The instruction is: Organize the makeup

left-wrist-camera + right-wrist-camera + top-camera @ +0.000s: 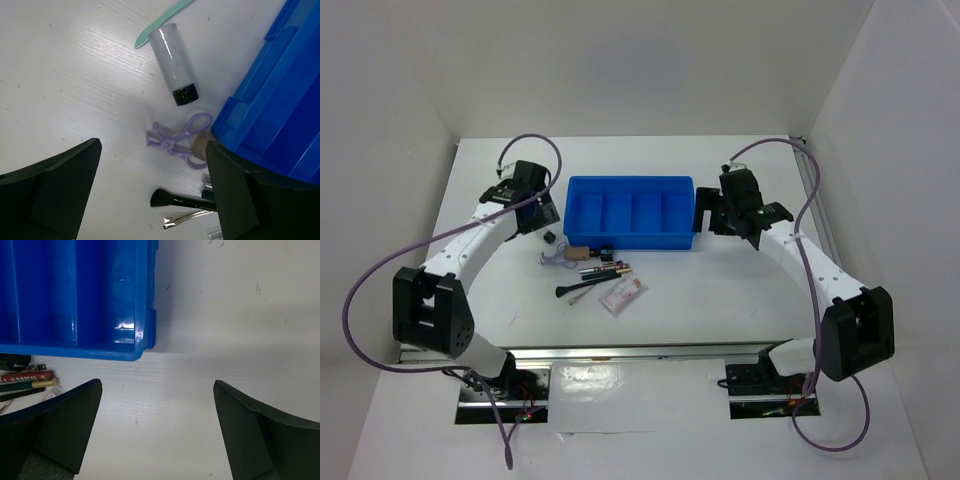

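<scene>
The makeup lies on the white table in front of the blue divided tray. In the top view I see a lilac plastic piece, a tan stub, slim dark pencils, a black-tipped brush and a pinkish clear packet. My left gripper is open and empty, over the table to the left of the tray. The left wrist view shows the lilac piece, the brush, the stub and a clear black-capped tube below my open left gripper. My right gripper is open and empty at the tray's right end, over bare table.
The tray has several empty compartments. A teal stick lies beyond the clear tube. A silver clip lies beside the brush. Pencil ends show at the left of the right wrist view. White walls enclose the table.
</scene>
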`<state>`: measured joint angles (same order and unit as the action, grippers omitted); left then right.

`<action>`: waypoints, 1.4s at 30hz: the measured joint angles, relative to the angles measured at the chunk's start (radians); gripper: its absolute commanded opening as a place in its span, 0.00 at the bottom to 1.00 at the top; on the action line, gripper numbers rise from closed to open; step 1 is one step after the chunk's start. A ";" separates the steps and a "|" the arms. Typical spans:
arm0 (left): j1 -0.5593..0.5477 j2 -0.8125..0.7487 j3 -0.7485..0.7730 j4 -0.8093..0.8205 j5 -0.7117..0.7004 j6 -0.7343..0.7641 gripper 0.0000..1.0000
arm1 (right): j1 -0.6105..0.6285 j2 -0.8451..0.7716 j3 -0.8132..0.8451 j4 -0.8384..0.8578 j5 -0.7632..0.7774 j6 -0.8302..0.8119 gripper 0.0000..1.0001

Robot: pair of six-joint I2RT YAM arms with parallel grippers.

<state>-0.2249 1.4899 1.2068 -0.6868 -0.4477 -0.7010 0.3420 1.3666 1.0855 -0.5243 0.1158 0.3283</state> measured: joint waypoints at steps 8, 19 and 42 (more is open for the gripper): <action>0.094 0.246 0.166 0.025 0.098 -0.019 0.92 | -0.001 -0.033 -0.009 0.007 -0.048 0.003 1.00; 0.130 0.362 0.175 0.041 0.163 -0.077 0.83 | -0.001 -0.034 -0.009 0.008 -0.128 0.003 1.00; 0.140 0.447 0.176 0.136 0.178 -0.111 0.67 | -0.002 -0.034 -0.016 0.000 -0.158 0.003 1.00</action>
<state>-0.0853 1.9369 1.3827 -0.5510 -0.2699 -0.8120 0.3405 1.3331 1.0691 -0.5240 -0.0422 0.3317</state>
